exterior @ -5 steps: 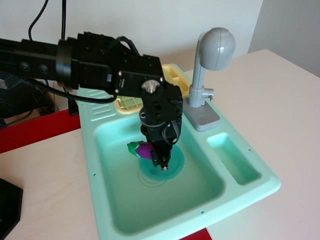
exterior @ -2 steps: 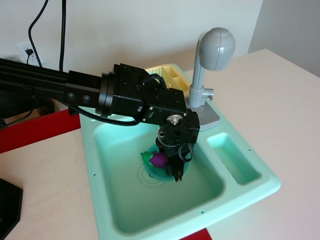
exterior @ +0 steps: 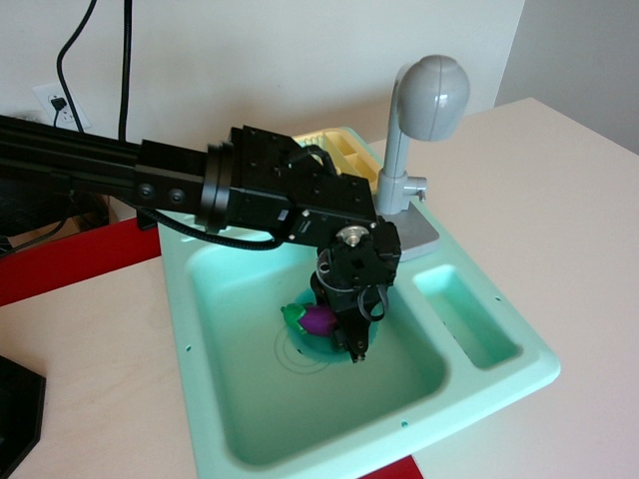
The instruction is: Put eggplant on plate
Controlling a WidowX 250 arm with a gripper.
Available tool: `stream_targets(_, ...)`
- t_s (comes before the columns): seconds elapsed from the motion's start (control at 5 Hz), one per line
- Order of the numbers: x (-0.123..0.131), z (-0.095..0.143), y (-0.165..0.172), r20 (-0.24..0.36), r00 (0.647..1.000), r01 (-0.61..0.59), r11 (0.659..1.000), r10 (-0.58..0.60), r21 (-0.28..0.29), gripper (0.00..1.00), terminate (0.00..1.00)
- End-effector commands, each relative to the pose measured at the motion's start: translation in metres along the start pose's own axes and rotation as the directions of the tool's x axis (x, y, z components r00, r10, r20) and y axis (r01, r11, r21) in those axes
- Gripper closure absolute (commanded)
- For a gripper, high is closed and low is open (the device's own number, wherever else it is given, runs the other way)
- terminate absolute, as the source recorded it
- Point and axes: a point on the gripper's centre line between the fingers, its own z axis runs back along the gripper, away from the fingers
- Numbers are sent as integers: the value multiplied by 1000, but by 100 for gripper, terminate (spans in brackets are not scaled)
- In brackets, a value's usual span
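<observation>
The purple eggplant (exterior: 318, 320) with its green cap pointing left sticks out of the left side of my black gripper (exterior: 351, 344). The gripper points down into the mint-green sink (exterior: 300, 419) and is opening around the eggplant. The eggplant is low, at or just over the teal-blue plate (exterior: 318, 348). A good part of the plate shows around the eggplant and fingers. I cannot tell whether the eggplant touches the plate.
A grey faucet (exterior: 424, 100) stands at the sink's back right. A yellow dish rack (exterior: 349, 155) sits behind the arm. A small side compartment (exterior: 467, 314) lies to the right of the basin. A red strip and cables are at the left.
The gripper carried the eggplant to the right and lower, over the plate. In the last half second it has barely moved.
</observation>
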Motion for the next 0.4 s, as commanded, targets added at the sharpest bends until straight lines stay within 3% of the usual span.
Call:
stream_targets(0.0, -10, 41, 21, 60, 998, -32, 999, 32, -15, 0, 0)
stream_targets(0.2, -21, 65, 28, 83, 996, -40, 999, 42, -29, 0, 100)
